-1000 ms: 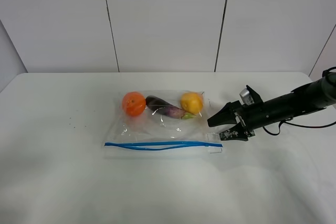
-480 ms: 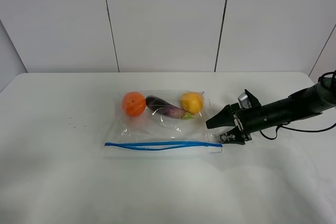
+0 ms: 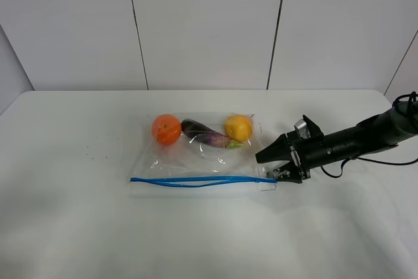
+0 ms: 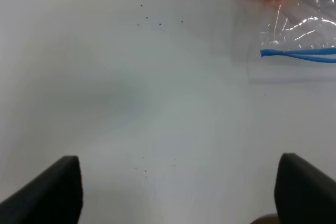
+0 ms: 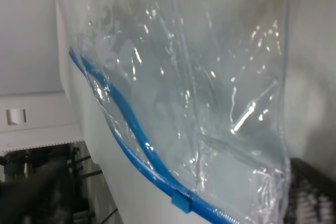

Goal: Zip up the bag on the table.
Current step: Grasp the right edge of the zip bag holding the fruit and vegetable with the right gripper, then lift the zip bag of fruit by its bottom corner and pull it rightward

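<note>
The clear bag (image 3: 196, 155) lies flat on the white table (image 3: 78, 227), with an orange (image 3: 166, 129), a purple aubergine (image 3: 204, 134) and a yellow fruit (image 3: 238, 127) inside. Its blue zip strip (image 3: 196, 180) runs along the near edge, parted in the middle. My right gripper (image 3: 268, 166) is open, its jaws spread around the bag's right end by the strip. The right wrist view shows the strip (image 5: 131, 129) and its small slider (image 5: 181, 202) close up. My left gripper (image 4: 178, 192) is open and empty over bare table, with the bag's left corner (image 4: 304, 30) beyond it.
White wall panels (image 3: 209, 24) stand behind the table. A few dark specks (image 3: 95, 156) mark the tabletop left of the bag. The right arm (image 3: 353, 138) reaches in low from the right edge. The left arm does not show in the high view.
My right gripper has moved a little to the left and lower, closing in on the bag's right end. The bag and the fruit have not moved.
</note>
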`<control>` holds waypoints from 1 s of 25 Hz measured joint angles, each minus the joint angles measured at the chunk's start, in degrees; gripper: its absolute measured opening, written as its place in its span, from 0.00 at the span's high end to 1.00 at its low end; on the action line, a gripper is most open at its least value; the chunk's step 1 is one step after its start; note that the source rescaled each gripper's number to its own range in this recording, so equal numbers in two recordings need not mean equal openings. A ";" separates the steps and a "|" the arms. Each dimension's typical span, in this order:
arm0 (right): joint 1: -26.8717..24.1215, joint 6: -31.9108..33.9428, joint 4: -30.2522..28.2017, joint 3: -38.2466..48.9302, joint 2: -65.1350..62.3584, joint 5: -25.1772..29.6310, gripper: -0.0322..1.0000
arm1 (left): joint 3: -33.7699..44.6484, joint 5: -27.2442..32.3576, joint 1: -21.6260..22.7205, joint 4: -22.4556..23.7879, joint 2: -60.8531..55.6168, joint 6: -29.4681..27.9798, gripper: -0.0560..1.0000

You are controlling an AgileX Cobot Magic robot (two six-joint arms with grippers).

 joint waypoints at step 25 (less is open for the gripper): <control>0.00 -1.68 -0.93 0.00 0.35 1.12 0.97 | 0.00 0.00 0.00 0.00 0.00 0.00 0.00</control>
